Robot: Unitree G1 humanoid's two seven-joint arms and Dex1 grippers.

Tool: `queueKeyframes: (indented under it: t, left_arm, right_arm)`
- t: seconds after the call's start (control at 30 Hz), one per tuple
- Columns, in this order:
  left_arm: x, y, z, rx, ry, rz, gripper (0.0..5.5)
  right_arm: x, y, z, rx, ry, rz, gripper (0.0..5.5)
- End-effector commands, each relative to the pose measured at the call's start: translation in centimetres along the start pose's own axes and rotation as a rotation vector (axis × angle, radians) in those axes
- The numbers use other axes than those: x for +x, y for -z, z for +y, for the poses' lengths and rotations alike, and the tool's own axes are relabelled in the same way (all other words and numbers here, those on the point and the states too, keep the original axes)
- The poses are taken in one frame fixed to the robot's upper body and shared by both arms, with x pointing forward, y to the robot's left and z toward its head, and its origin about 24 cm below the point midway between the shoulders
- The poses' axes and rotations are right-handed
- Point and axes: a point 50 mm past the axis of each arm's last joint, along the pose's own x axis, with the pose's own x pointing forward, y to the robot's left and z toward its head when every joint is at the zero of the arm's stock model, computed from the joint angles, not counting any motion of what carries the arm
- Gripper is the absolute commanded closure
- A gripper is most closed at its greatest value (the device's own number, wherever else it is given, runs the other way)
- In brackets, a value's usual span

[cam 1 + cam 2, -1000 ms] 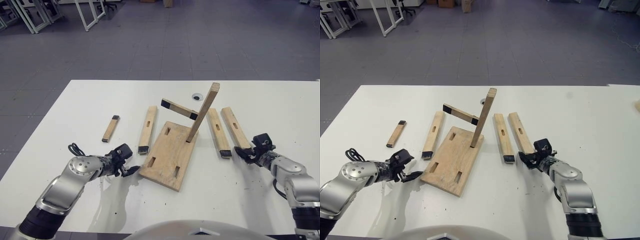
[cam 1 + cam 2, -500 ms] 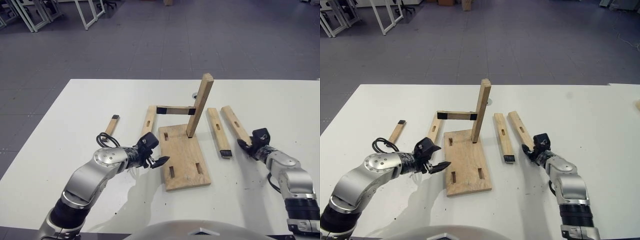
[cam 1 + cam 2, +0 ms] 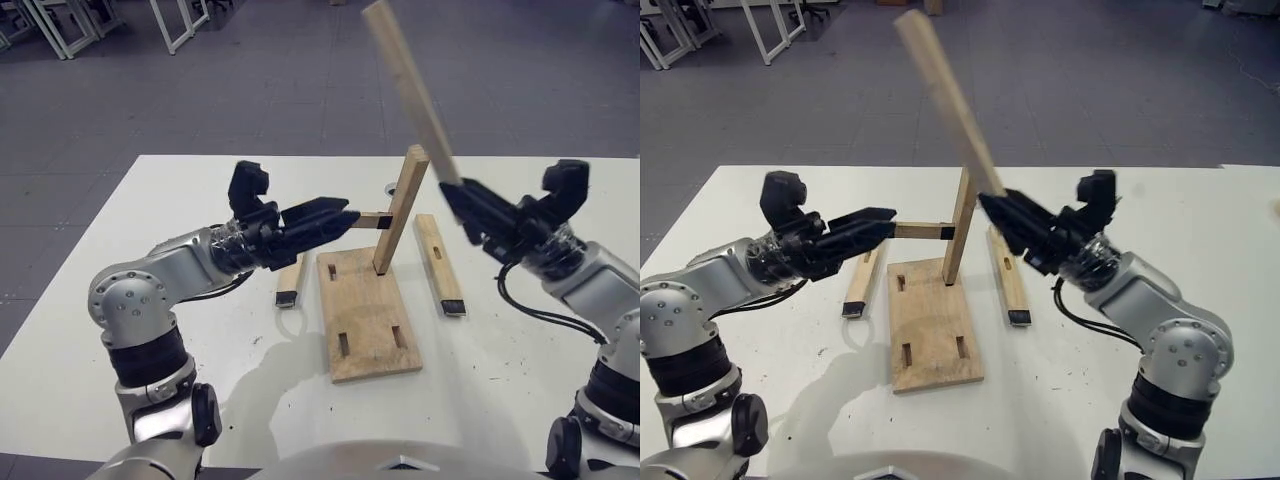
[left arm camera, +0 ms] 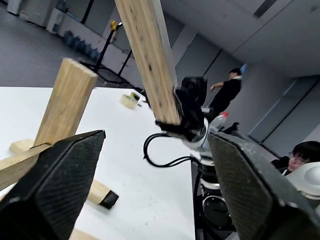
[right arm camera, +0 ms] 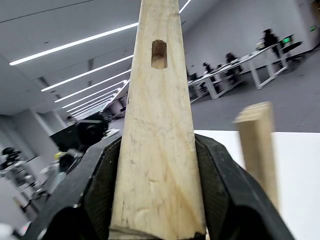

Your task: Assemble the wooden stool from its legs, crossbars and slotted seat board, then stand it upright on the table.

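The right tool (image 3: pixel 458 200) clamped a leg (image 3: pixel 410 90) slanting toward eleven o'clock, while the left tool (image 3: pixel 345 218), spread wide and empty, hovered at nine o'clock of the crossbar (image 3: pixel 372 221).

A round grommet (image 3: pixel 392 188) is set into the white desk (image 3: pixel 120 230); white table frames (image 3: pixel 52 28) are seen on the grey floor (image 3: pixel 300 90) behind.

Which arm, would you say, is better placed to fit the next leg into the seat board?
Right: the right tool grips a leg aloft near the seat board, while the left tool is open by the crossbar.
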Motion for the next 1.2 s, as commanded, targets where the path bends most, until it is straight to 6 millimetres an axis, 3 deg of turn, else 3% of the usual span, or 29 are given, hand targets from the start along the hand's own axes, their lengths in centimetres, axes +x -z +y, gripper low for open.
queueKeyframes:
  t: [0.03, 0.27, 0.47, 0.63, 0.83, 0.93, 1.1, 1.2]
  left_arm:
    - [0.6, -1.0, -0.1, -0.069, 0.053, -0.068, 1.7]
    - [1.2, -0.4, -0.3, -0.156, 0.075, -0.038, 1.7]
    - [0.2, -0.1, -1.1, -0.19, 0.139, 0.042, 2.64]
    - [-1.0, -1.1, -1.2, -0.178, 0.142, -0.009, 3.33]
    - [-1.7, -1.7, 0.0, -0.14, 0.066, -0.132, 3.39]
    - [-3.1, -2.4, 0.4, -0.093, 0.005, -0.147, 3.43]
    - [-4.7, -3.3, 0.7, -0.008, -0.068, -0.136, 3.44]
    - [-5.1, -2.8, 1.1, 0.094, -0.136, -0.095, 3.44]
  right_arm:
    - [1.1, 1.8, 1.5, 0.057, -0.1, 0.118, 3.42]
    - [2.4, 3.5, 1.9, 0.092, -0.158, 0.2, 3.42]
    - [2.3, 4.2, 1.8, 0.104, -0.176, 0.263, 3.42]
    - [2.2, 4.0, 1.5, 0.106, -0.161, 0.294, 3.42]
    - [1.9, 2.7, 1.5, 0.14, -0.137, 0.267, 2.16]
    - [0.4, 2.5, 0.2, 0.011, 0.034, 0.348, 1.98]
    - [-2.1, 7.1, -0.6, -0.225, 0.336, 0.672, 1.98]
    - [-3.2, 10.4, -0.3, -0.321, 0.387, 0.844, 1.98]
